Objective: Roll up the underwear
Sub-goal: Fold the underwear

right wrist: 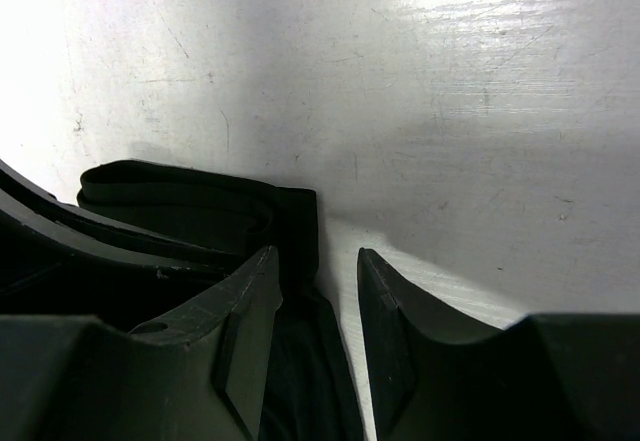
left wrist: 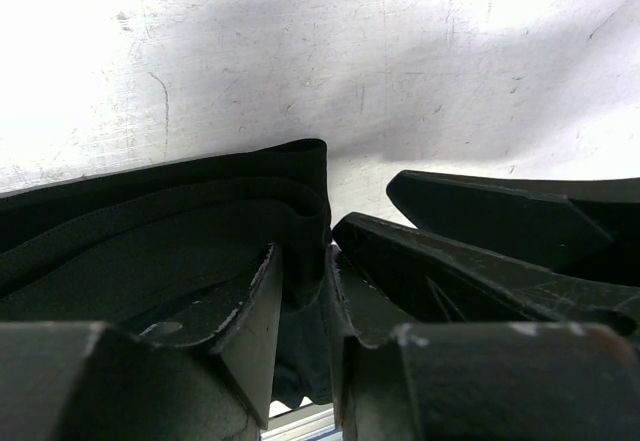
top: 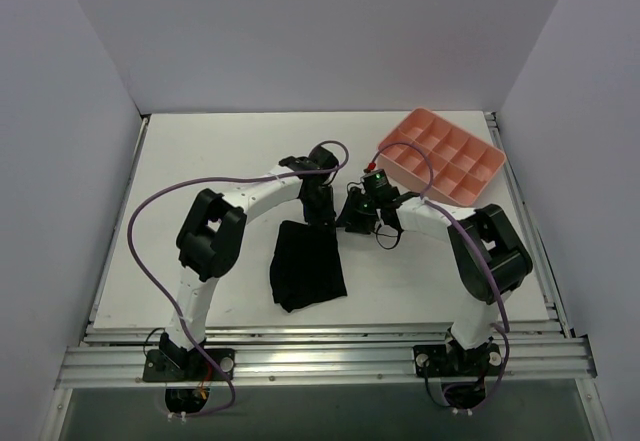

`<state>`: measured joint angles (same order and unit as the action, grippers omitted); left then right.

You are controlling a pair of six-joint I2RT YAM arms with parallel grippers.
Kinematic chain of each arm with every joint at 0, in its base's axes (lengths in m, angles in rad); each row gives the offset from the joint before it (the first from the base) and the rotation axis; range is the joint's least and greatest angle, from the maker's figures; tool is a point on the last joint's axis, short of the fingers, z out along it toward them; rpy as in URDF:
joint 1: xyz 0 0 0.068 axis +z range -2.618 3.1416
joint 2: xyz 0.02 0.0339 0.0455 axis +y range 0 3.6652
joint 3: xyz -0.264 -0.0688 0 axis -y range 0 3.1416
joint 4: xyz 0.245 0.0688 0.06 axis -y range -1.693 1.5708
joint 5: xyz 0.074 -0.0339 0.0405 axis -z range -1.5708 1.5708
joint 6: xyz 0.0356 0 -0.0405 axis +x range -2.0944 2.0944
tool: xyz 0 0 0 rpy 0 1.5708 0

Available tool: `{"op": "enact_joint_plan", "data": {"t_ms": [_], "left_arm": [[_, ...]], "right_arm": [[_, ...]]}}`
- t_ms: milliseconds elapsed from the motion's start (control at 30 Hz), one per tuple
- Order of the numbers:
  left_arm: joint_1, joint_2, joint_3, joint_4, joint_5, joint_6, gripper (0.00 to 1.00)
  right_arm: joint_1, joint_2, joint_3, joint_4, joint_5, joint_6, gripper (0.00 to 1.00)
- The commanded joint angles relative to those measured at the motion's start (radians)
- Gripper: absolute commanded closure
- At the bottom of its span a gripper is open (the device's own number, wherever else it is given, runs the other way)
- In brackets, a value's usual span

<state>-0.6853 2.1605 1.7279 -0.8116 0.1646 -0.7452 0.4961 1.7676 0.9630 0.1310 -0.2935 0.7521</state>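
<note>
The black underwear (top: pixel 306 266) lies folded flat on the white table, near the middle. My left gripper (top: pixel 322 209) is at its far edge. In the left wrist view the left gripper (left wrist: pixel 302 261) is partly open at the underwear (left wrist: pixel 150 221), with a fold of black fabric visible between the narrow jaws. My right gripper (top: pixel 352 217) is right beside it at the far right corner. In the right wrist view the right gripper (right wrist: pixel 318 261) is open and low over the table, with the edge of the underwear (right wrist: pixel 180 201) lying against its left finger.
A pink compartment tray (top: pixel 420 181) stands at the back right, just beyond the right arm. The right gripper's fingers (left wrist: pixel 470 216) sit close to the left gripper. White walls enclose the table on three sides.
</note>
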Motion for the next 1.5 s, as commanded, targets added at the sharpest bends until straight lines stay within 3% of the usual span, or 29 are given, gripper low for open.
{"op": "enact_joint_plan", "data": {"t_ms": [0,400,900,1200,1333,1467], "left_arm": [[0.004,-0.010,0.004,0.032,0.010,0.017,0.67],[0.013,-0.105,0.048,-0.018,0.007,0.040,0.56],[0.070,-0.303,-0.099,-0.029,0.000,0.067,0.55],[-0.075,-0.473,-0.362,0.075,-0.007,-0.043,0.54],[-0.147,-0.479,-0.477,0.150,-0.023,-0.117,0.53],[-0.209,-0.415,-0.459,0.178,-0.053,-0.149,0.52]], "right_arm": [[-0.005,-0.042,0.034,0.002,-0.038,0.029,0.66],[-0.008,-0.066,0.026,0.008,-0.041,0.032,0.65],[0.024,0.010,0.045,0.033,-0.070,0.006,0.62],[0.050,0.084,0.120,-0.076,0.011,-0.037,0.67],[0.059,0.081,0.134,-0.111,0.053,-0.051,0.66],[0.059,0.092,0.146,-0.126,0.056,-0.054,0.66]]}}
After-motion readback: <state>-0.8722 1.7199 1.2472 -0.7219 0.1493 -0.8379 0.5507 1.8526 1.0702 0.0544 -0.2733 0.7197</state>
